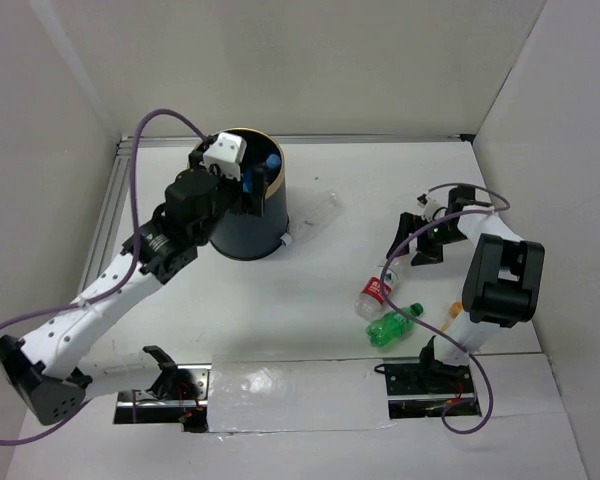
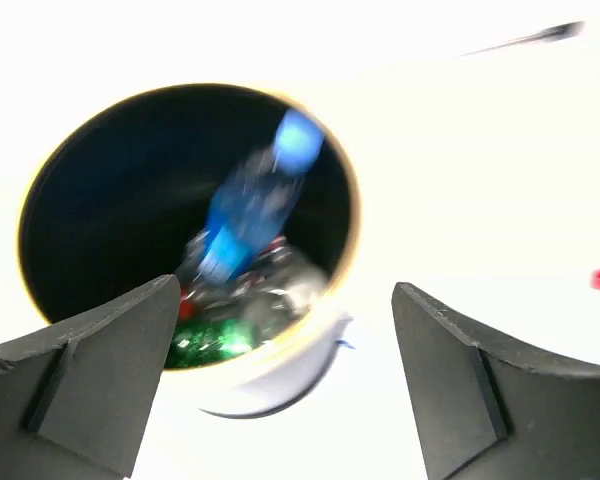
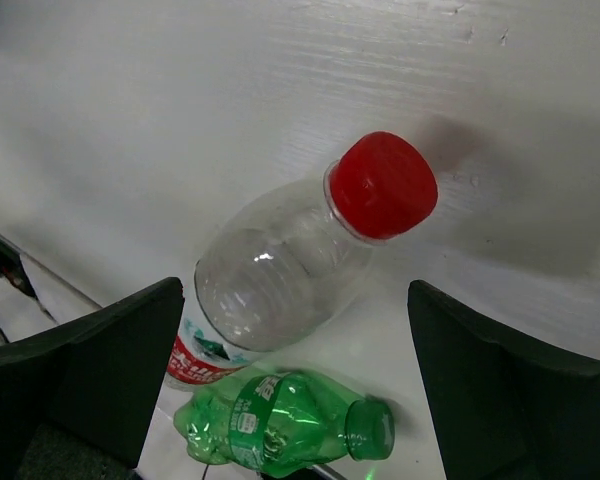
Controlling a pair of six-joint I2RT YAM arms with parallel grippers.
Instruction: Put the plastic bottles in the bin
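Inside the bin point(image 2: 100, 200): a blurred blue-labelled bottle point(image 2: 248, 215) slanting across the mouth, above a green bottle point(image 2: 205, 342) and clear ones. Over that mouth, left gripper point(image 2: 285, 292) spread wide, empty. Out on the table point(image 1: 320, 300), right gripper point(image 3: 292, 292) equally wide and empty, hovering over a red-capped bottle point(image 3: 280, 285) beside a second green bottle point(image 3: 280, 425).

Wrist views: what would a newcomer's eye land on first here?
A blurred blue-labelled bottle shows in the mouth of the dark bin, under the open left claw. Over to the right, the open right claw hovers over a red-capped clear bottle lying beside a green bottle.
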